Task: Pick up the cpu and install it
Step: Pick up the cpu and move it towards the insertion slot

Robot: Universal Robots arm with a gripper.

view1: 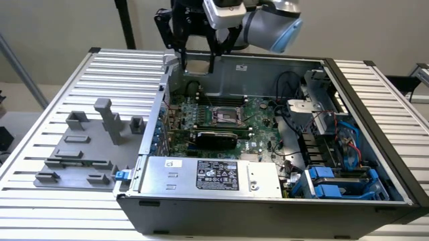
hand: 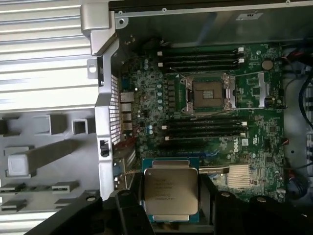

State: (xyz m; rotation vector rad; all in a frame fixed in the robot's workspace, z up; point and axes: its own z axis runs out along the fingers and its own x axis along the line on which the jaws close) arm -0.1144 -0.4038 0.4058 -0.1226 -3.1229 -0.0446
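Note:
The cpu (hand: 171, 193), a small flat square chip with a silvery top, sits between the black fingers (hand: 128, 213) of my gripper (hand: 171, 205), which is shut on it. In the exterior view the gripper (view1: 196, 64) hangs high over the left part of the open computer case (view1: 268, 68), with the cpu (view1: 196, 66) as a pale square between its fingers. The bare socket (hand: 207, 93) lies on the green motherboard (hand: 254, 132), with nothing in its frame. In the exterior view that socket (view1: 226, 115) is well below the gripper and a little farther from the camera.
A grey fixture plate (view1: 80, 150) with upright blocks lies on the slatted table (view1: 127, 65) at the exterior view's left of the case. Inside the case are a power supply (view1: 211, 175), a black card (view1: 214, 136), cables (view1: 288, 85) and blue drive bays (view1: 335, 183).

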